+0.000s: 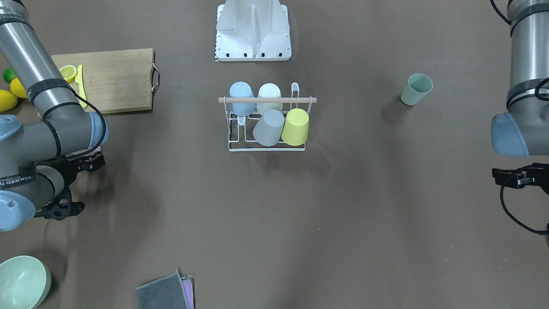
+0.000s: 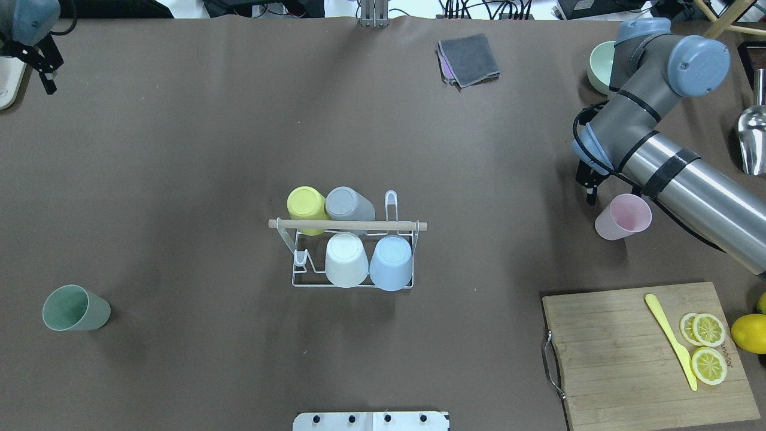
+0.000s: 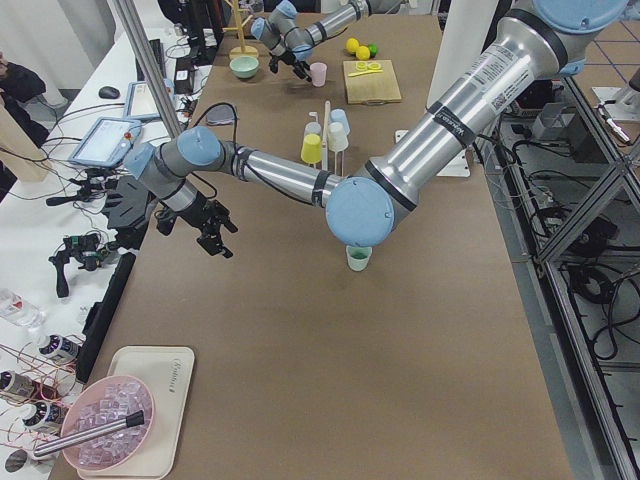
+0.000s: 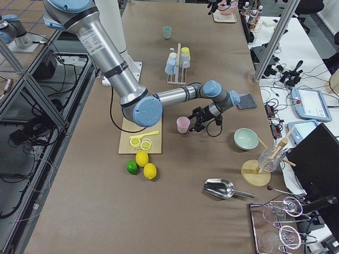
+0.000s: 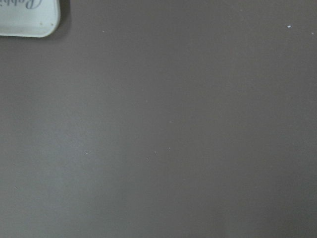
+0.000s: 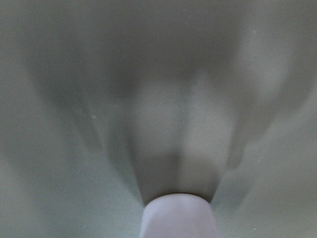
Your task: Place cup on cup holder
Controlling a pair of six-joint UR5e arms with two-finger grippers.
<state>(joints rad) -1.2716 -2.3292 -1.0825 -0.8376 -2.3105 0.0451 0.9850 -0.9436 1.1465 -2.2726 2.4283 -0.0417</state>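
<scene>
The white wire cup holder (image 2: 347,225) with a wooden rod stands mid-table and holds a yellow, a grey, a white and a blue cup upside down; it also shows in the front view (image 1: 268,100). A green cup (image 2: 75,308) stands upright on the table on my left side, far from both grippers. A pink cup (image 2: 622,216) sits at the right. My right gripper (image 2: 589,188) is just beside the pink cup, looks open, and holds nothing; its wrist view shows the cup (image 6: 178,218) blurred at the bottom edge. My left gripper (image 2: 46,72) is open and empty at the far left corner.
A wooden cutting board (image 2: 646,353) with lemon slices and a yellow knife lies at the near right. A green bowl (image 2: 600,66), a grey cloth (image 2: 470,57) and a metal scoop (image 2: 753,137) are along the far side. A white tray corner (image 5: 27,20) lies near my left gripper.
</scene>
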